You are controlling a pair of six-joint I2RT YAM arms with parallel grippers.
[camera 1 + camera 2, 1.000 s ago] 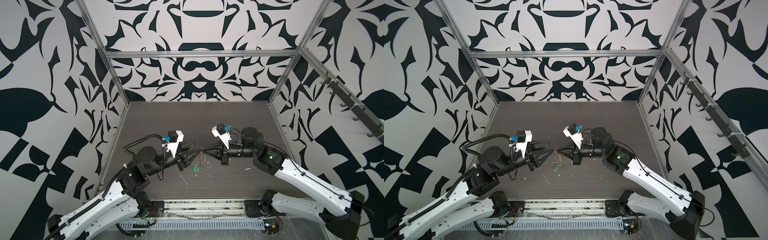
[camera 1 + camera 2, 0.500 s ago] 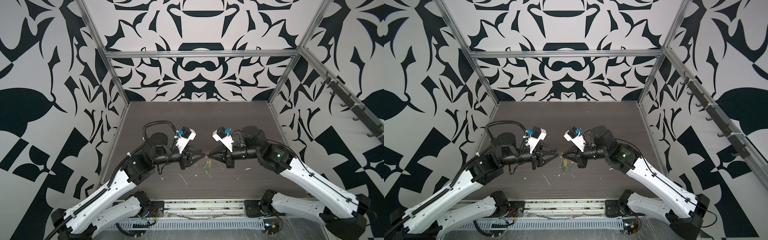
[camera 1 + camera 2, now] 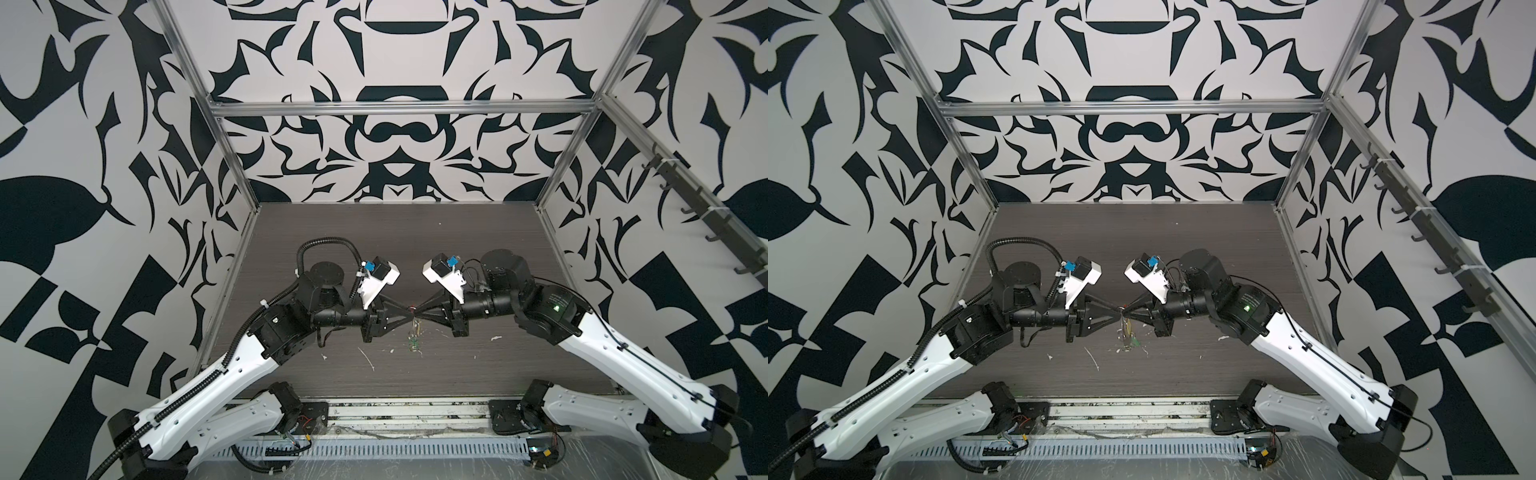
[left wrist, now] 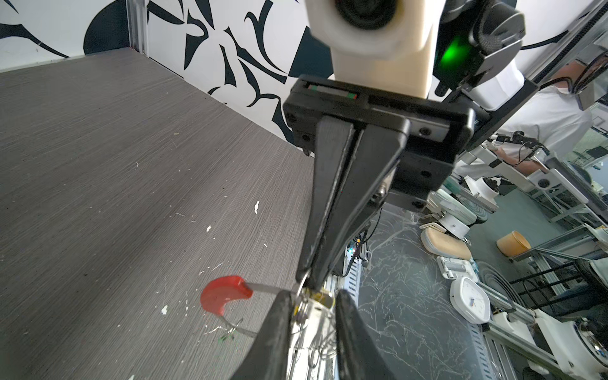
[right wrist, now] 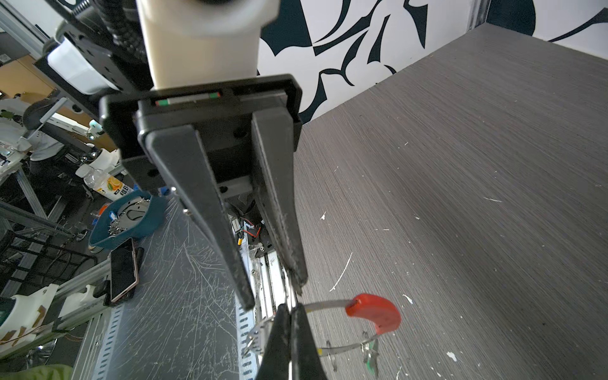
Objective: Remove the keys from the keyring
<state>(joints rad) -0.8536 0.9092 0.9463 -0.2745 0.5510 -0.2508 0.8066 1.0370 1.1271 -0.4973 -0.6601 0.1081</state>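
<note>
The left gripper [image 5: 274, 296] is closing in, jaws still apart around the keyring [image 4: 225, 294]; the right gripper [image 4: 307, 278] is clamping it aloft; extraction is likely starting.

Only readable text: the orange label [image 5: 115, 189] on a clear plastic bottle [image 5: 98, 179] off the worktop [image 5: 460, 164], right wrist view, shows "维B"; the rest of its print is too small. White clock [image 4: 469, 301] in the left wrist view has dial marks too blurred to read. Nothing legible in both top views.
</note>
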